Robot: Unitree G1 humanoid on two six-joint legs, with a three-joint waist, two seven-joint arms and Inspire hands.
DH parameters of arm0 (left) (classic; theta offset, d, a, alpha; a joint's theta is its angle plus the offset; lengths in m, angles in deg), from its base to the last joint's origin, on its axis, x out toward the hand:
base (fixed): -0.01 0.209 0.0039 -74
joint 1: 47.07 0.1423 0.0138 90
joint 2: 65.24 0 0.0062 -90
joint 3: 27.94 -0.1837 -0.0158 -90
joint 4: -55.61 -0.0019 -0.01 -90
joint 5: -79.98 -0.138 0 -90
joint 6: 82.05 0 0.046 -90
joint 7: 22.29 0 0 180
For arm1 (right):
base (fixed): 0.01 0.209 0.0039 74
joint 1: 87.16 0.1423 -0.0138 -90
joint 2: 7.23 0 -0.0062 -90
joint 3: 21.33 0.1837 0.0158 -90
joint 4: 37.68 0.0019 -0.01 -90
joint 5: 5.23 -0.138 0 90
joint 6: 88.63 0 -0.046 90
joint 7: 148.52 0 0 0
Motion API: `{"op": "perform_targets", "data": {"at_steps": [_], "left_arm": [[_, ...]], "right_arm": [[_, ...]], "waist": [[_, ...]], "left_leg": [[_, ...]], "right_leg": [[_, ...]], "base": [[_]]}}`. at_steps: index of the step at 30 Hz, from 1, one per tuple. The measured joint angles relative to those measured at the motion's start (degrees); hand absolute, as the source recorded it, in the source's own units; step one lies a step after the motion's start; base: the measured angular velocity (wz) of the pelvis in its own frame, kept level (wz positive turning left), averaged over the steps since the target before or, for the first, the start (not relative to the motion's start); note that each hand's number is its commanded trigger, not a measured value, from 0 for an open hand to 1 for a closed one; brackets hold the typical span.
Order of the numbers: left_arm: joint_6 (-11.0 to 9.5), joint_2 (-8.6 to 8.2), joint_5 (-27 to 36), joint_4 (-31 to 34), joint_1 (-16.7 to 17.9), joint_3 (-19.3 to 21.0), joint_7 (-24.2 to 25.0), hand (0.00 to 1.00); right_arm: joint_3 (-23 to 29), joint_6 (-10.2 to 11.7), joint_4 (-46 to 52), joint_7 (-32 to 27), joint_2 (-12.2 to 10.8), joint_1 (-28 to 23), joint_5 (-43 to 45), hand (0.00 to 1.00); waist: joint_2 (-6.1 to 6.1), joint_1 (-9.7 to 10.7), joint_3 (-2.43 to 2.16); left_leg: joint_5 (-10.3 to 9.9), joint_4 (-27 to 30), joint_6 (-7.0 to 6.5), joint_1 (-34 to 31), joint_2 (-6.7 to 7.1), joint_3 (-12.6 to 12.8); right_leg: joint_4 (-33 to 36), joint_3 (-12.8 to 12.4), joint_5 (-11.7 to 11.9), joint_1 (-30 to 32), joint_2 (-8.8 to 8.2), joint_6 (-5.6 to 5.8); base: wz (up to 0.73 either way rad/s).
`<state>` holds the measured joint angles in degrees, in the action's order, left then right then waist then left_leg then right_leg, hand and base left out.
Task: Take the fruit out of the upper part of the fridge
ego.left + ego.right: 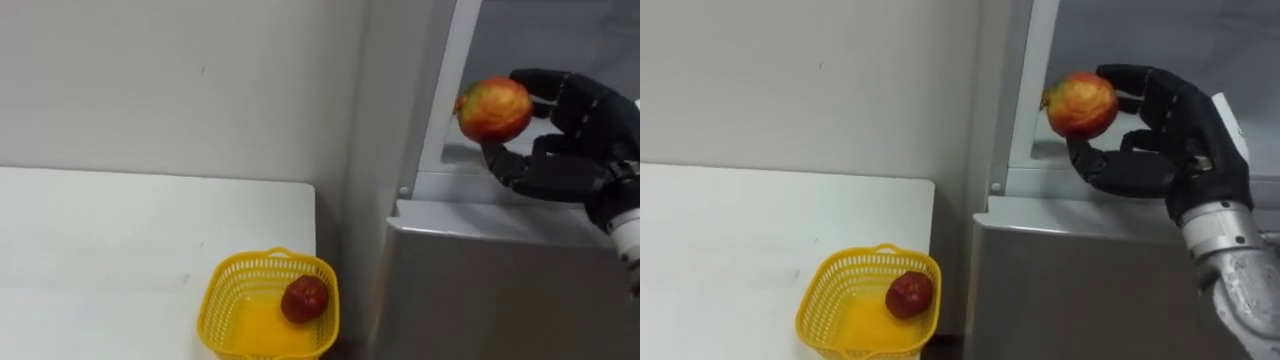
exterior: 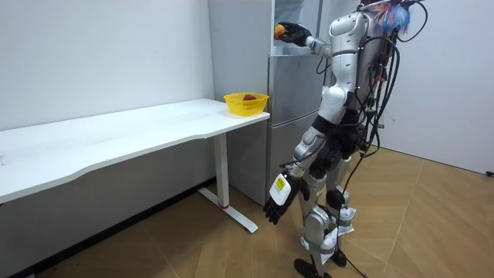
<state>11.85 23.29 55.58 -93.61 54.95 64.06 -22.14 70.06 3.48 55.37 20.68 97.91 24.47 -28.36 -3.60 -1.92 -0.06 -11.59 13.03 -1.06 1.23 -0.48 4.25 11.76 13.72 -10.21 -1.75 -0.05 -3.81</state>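
My right hand [image 1: 565, 140] is raised at the open upper fridge compartment [image 1: 560, 35], fingers and thumb curled round a red-and-yellow pomegranate [image 1: 494, 108]. The fruit is held in the air just in front of the compartment's left edge, above the shelf lip. In the room view the same hand [image 2: 294, 33] holds the pomegranate [image 2: 279, 31] at the fridge's top. My left hand [image 2: 274, 202] hangs by my thigh, fingers relaxed and holding nothing.
A yellow plastic basket [image 1: 215, 300] stands at the right end of the white table [image 1: 100, 240], with one dark red apple [image 1: 304, 299] inside. The grey lower fridge door [image 1: 480, 280] is closed beside the table. I stand facing the fridge on the wooden floor.
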Motion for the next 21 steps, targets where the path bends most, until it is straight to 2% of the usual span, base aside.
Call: {"op": "perform_targets", "data": {"at_steps": [1, 5, 7, 12, 15, 18, 21], "left_arm": [[-0.36, -0.30, -0.02, -0.48, 0.02, 0.00, 0.09, 0.00], [-0.73, -0.65, 0.01, -0.67, 0.03, 0.00, 0.52, 0.00], [-1.15, -0.85, -0.01, -1.13, 0.08, -0.01, 0.54, 0.00], [-1.58, -0.92, -0.02, -1.16, 0.23, -0.01, 0.50, 0.00], [-2.05, -0.92, 0.05, -1.47, 0.39, -0.06, 0.48, 0.00], [-2.97, -0.92, 0.09, -2.55, 0.00, -0.18, 0.49, 0.00], [-4.03, -0.90, 0.12, -3.42, -0.47, -0.32, 0.50, 0.00]], "right_arm": [[0.01, 0.05, 1.94, -0.66, -0.79, -0.66, 1.06, 1.00], [0.21, 1.27, 6.41, -2.66, -1.98, -2.42, 3.72, 1.00], [0.55, 2.32, 7.50, -3.21, -2.29, -2.54, 4.57, 1.00], [2.29, 3.34, 9.01, -3.77, -2.50, -3.38, 5.98, 1.00], [2.40, 4.58, 10.11, -4.62, -2.67, -5.03, 8.06, 1.00], [2.38, 5.70, 11.72, -4.74, -4.39, -6.60, 11.18, 1.00], [2.38, 6.78, 12.05, -5.03, -4.42, -6.82, 12.29, 1.00]], "waist": [[0.28, 0.02, -0.13], [0.42, 0.14, -0.07], [0.23, 0.34, -0.14], [-0.59, 0.45, -0.29], [-0.73, 0.44, -0.18], [-0.67, 0.86, 0.04], [-0.63, 0.97, 0.11]], "left_leg": [[0.00, -0.36, 0.00, -0.01, -0.05, 0.44], [0.01, -0.33, 0.00, -0.04, -0.10, 0.44], [0.01, -0.28, 0.00, 0.03, -0.06, 0.43], [0.01, -0.26, -0.01, 0.07, -0.03, 0.45], [0.01, -0.25, -0.01, 0.15, -0.03, 0.48], [0.00, -0.26, -0.01, 0.09, -0.06, 0.70], [-0.01, -0.31, -0.02, 0.08, -0.08, 0.91]], "right_leg": [[0.11, -0.43, -0.07, 0.60, 0.00, 0.00], [0.18, -0.70, -0.06, 0.73, 0.06, -0.02], [0.18, -0.79, -0.06, 0.71, 0.04, -0.01], [0.09, -0.87, -0.06, 0.66, 0.04, 0.00], [0.06, -0.96, -0.07, 0.63, 0.05, 0.01], [0.09, -1.01, -0.10, 0.71, 0.08, 0.04], [0.16, -1.19, -0.09, 0.82, 0.09, 0.04]], "base": [[-0.15], [-0.05], [0.00], [0.00], [0.00], [0.00], [-0.01]]}}
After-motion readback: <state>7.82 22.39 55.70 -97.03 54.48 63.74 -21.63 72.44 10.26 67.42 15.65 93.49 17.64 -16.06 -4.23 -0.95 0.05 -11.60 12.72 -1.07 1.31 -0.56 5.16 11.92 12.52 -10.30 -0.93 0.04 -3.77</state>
